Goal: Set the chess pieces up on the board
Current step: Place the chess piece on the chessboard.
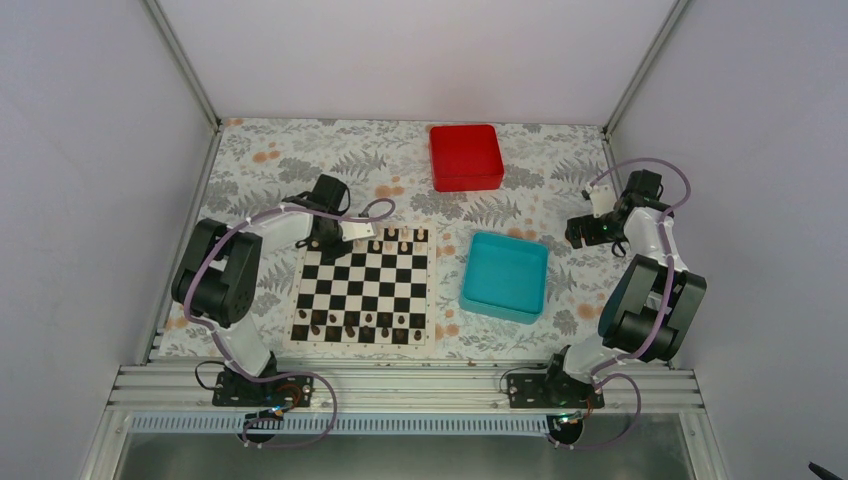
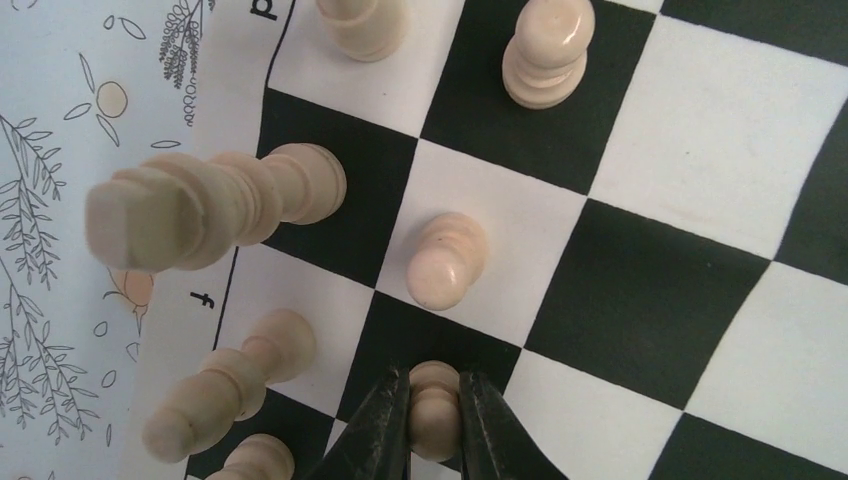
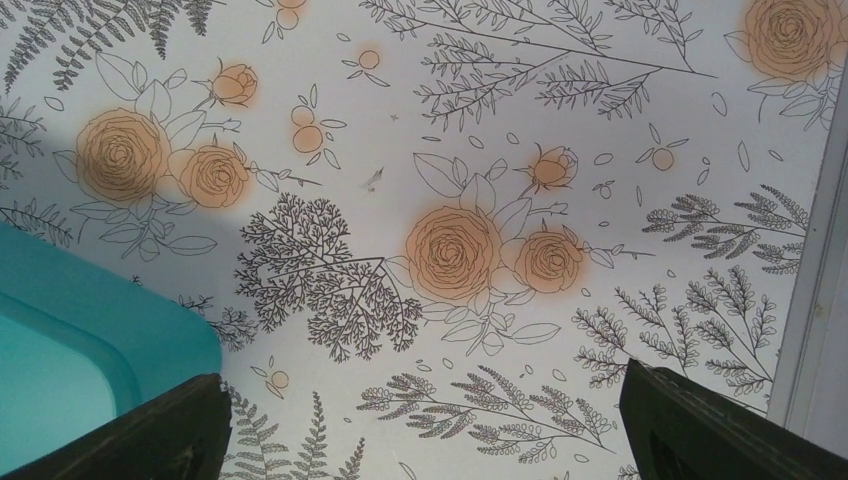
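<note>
The black-and-white board (image 1: 365, 290) lies left of centre on the table. My left gripper (image 2: 434, 420) is shut on a small cream pawn (image 2: 434, 395) that stands over a black square near the board's far left corner (image 1: 325, 245). Several more cream pieces surround it in the left wrist view: another pawn (image 2: 445, 260), a tall piece (image 2: 200, 205) and one (image 2: 545, 50) further out. A few cream pieces (image 1: 405, 236) stand on the far row. Dark pieces (image 1: 360, 322) line the near rows. My right gripper (image 3: 425, 420) is open over the floral cloth, holding nothing.
A teal tray (image 1: 506, 275) sits right of the board, its corner (image 3: 90, 330) showing beside my right gripper. A red box (image 1: 465, 157) rests at the back. White enclosure walls and a metal frame post (image 3: 815, 300) bound the table.
</note>
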`<act>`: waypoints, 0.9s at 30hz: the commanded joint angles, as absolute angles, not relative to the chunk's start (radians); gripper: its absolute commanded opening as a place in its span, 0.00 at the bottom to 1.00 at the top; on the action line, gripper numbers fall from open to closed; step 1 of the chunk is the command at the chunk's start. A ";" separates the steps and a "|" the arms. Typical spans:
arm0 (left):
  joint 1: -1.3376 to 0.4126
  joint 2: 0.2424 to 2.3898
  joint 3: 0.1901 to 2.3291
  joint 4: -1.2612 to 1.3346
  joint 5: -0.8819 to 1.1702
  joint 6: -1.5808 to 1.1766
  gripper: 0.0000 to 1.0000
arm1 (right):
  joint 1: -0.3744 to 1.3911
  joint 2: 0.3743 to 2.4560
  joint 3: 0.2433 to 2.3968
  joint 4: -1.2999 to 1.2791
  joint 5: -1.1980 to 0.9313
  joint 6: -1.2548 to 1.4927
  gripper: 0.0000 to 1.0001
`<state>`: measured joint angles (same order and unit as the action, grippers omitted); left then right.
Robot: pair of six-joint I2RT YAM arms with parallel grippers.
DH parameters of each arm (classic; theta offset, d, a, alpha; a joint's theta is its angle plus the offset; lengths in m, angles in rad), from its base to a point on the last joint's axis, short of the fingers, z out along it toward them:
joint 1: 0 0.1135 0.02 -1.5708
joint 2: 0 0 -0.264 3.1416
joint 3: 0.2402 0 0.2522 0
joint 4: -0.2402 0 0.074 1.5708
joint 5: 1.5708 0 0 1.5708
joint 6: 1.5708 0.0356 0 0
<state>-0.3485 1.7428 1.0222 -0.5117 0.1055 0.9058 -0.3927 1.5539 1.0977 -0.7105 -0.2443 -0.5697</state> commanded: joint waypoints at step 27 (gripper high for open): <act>-0.338 1.682 1.048 -0.566 0.100 0.936 0.26 | -0.385 1.550 1.070 -0.708 -0.242 -0.575 1.00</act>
<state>-0.3431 1.7340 1.0168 -0.5255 0.1032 0.9173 -0.3927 1.5539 1.0748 -0.7109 -0.2417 -0.5716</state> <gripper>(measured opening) 0.249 0.997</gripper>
